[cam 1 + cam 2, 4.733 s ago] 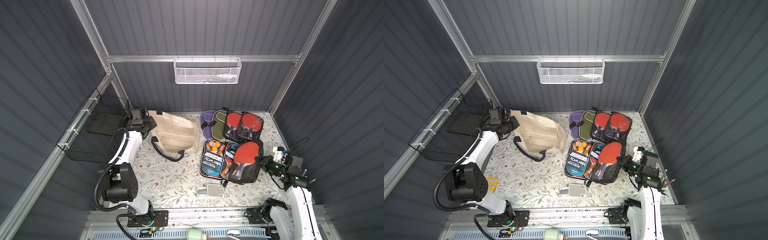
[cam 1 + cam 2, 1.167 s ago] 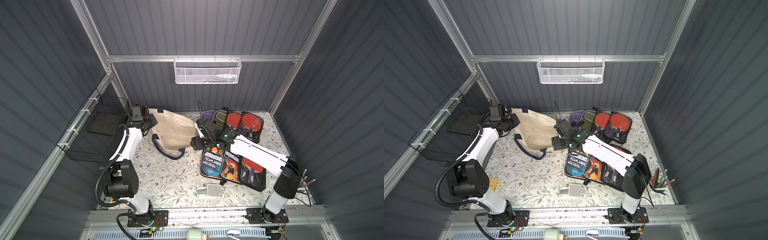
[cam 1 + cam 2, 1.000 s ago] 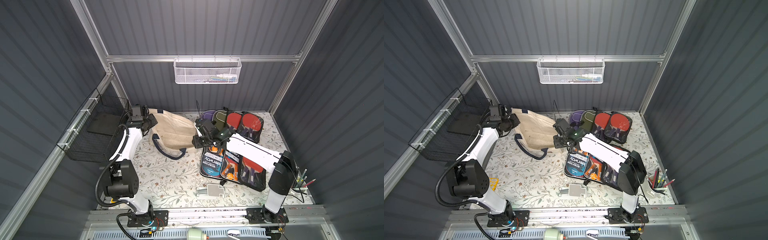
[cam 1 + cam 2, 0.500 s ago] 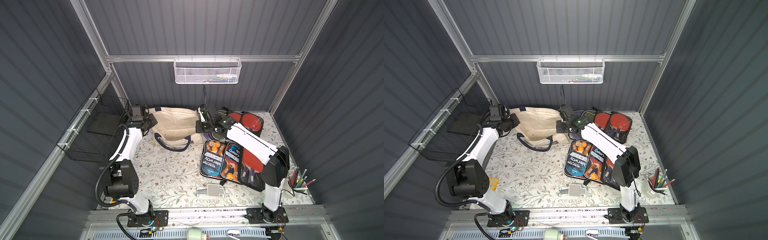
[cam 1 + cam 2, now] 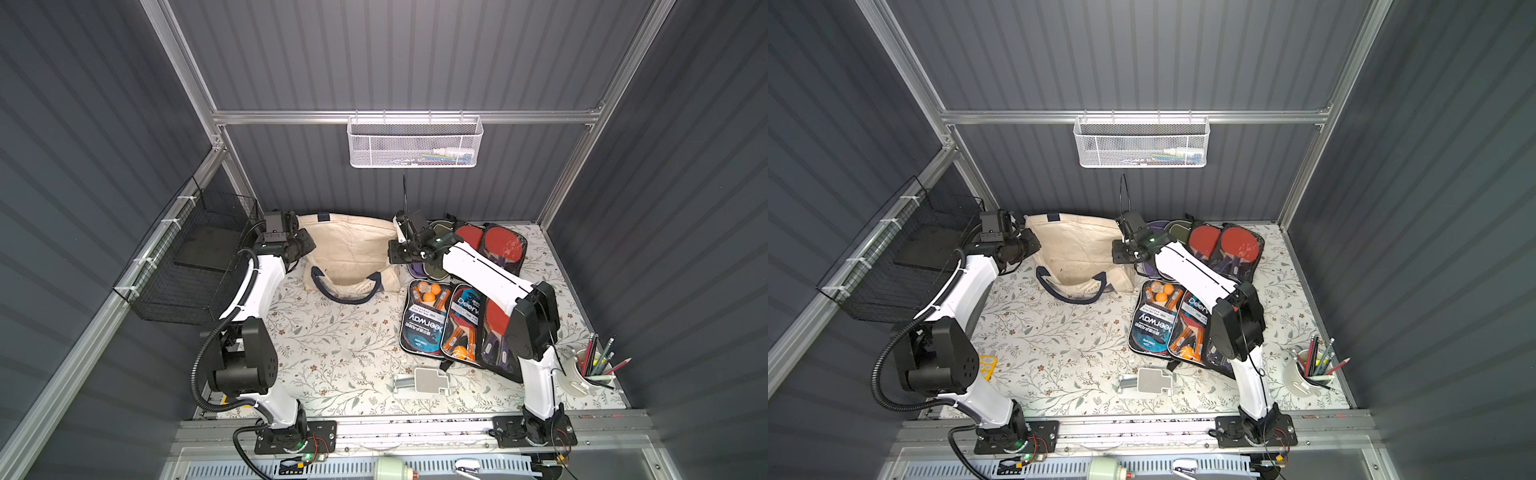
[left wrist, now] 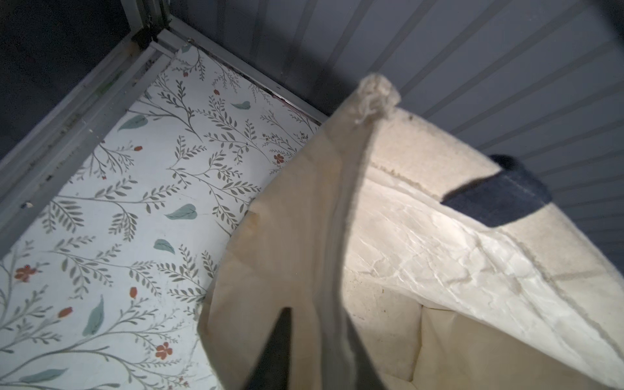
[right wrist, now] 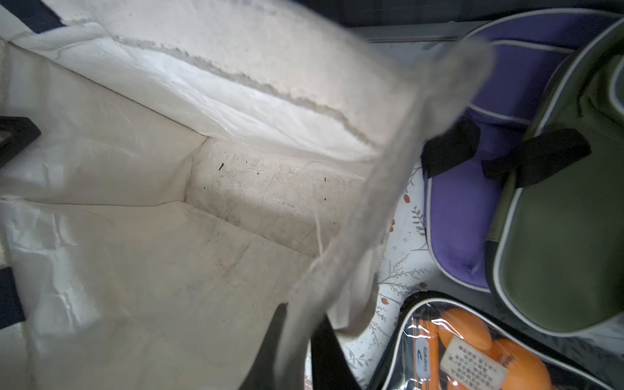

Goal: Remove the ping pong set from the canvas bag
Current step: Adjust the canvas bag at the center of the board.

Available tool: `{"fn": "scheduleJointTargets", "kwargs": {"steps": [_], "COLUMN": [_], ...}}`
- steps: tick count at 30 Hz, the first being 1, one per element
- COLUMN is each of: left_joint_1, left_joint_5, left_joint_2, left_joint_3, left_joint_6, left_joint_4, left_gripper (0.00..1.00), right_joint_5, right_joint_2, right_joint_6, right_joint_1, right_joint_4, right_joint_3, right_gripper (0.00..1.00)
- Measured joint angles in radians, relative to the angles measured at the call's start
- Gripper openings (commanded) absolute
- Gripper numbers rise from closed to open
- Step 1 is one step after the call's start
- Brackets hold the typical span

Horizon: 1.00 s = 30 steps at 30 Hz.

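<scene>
The cream canvas bag (image 5: 349, 249) (image 5: 1075, 245) stands at the back of the table, its mouth spread wide and a navy handle hanging at the front. My left gripper (image 5: 305, 245) (image 6: 317, 314) is at its left rim, fingers apart with a fold of canvas (image 6: 337, 236) between them. My right gripper (image 5: 392, 251) (image 7: 300, 310) is at the right rim, with blurred cloth between its narrowly parted fingers. The bag's inside (image 7: 135, 236) shows only bare lining. A zipped ping pong set (image 5: 428, 320) (image 7: 472, 347) with orange balls lies on the table right of the bag, others beside it.
Red paddles in an open case (image 5: 490, 245) and purple (image 7: 472, 169) and green (image 7: 557, 219) covers lie at the back right. A black wire basket (image 5: 195, 257) hangs on the left wall. A pencil cup (image 5: 590, 370) and a grey bracket (image 5: 424, 380) are near the front.
My right arm swung from the bag's front right corner to the back, drawing the right rim with it, so the mouth spread open. The left arm stayed put.
</scene>
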Motion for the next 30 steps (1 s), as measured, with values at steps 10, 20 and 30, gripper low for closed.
{"fn": "scheduleJointTargets", "kwargs": {"steps": [10, 20, 30], "left_joint_1": [0.0, 0.0, 0.0], "left_joint_5": [0.008, 0.012, 0.021], "left_joint_2": [-0.003, -0.071, -0.135], "left_joint_3": [0.0, -0.002, -0.002], "left_joint_6": [0.0, 0.004, 0.029], "left_joint_4": [0.027, 0.048, 0.048], "left_gripper": [1.0, 1.0, 0.99], "right_joint_5": [-0.003, -0.002, 0.021], "right_joint_2": [0.0, -0.019, -0.117], "right_joint_6": [0.003, -0.011, -0.039], "right_joint_1": [-0.005, -0.005, 0.003], "right_joint_4": [0.01, 0.031, 0.049], "right_joint_3": [-0.001, -0.033, -0.077], "right_gripper": [0.38, 0.68, 0.89]}}
